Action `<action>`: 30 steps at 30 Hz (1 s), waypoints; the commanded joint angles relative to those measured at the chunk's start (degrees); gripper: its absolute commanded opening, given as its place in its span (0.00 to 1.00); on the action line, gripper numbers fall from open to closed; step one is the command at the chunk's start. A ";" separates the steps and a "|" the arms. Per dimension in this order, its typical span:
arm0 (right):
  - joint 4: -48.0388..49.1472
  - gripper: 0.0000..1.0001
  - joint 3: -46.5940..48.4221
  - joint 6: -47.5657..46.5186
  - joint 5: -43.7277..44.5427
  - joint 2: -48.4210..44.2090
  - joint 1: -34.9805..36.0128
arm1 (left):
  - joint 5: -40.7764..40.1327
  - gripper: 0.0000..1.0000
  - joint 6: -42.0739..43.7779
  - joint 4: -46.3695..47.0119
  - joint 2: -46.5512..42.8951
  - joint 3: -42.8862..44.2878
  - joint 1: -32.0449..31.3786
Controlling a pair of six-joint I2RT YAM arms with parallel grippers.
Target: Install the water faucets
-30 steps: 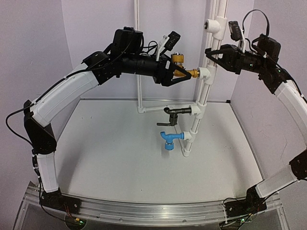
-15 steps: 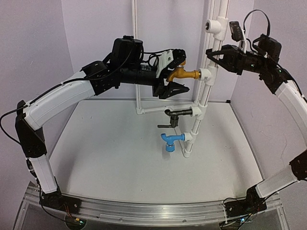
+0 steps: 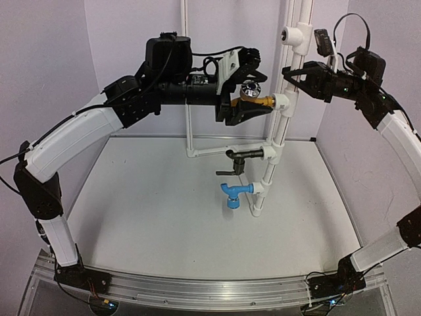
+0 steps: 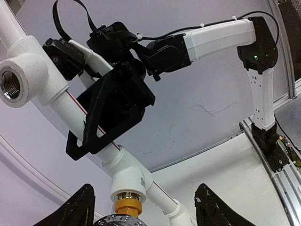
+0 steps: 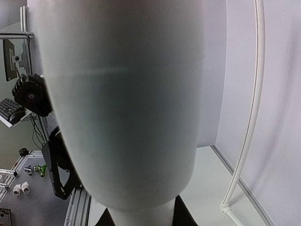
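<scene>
Arching high from its base, the left arm (image 3: pixel 72 138) runs level toward the pipework. The left claw (image 3: pixel 253 92) is spread open around the brass faucet (image 3: pixel 258 101), not clamping it. The faucet's gold stem sits in a white tee (image 3: pixel 279 102) just beyond the fingertips, and its silver cap lies between the fingers. The right claw (image 3: pixel 291 74) is closed on the upright white pipe (image 3: pixel 279 126).

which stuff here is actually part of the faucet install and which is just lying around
Part of the job:
- brass faucet, straddled by the left gripper
- black faucet
- blue faucet
- white pipe stand, clamped by the right gripper
- empty top tee

Just lying about:
- keyboard
- small white fittings off to the side
</scene>
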 commanded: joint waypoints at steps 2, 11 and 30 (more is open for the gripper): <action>-11.01 0.00 -1.57 8.43 -0.55 2.00 0.00 | 2.82 0.73 2.21 -2.45 -2.63 3.14 -0.68; -11.09 0.00 -1.61 8.00 -0.29 2.44 0.01 | 0.28 0.69 2.83 -8.85 -3.90 3.36 -4.55; -11.02 0.00 -1.65 8.17 -0.05 2.44 0.05 | -16.13 0.67 -8.32 -2.66 -9.30 -12.11 -7.88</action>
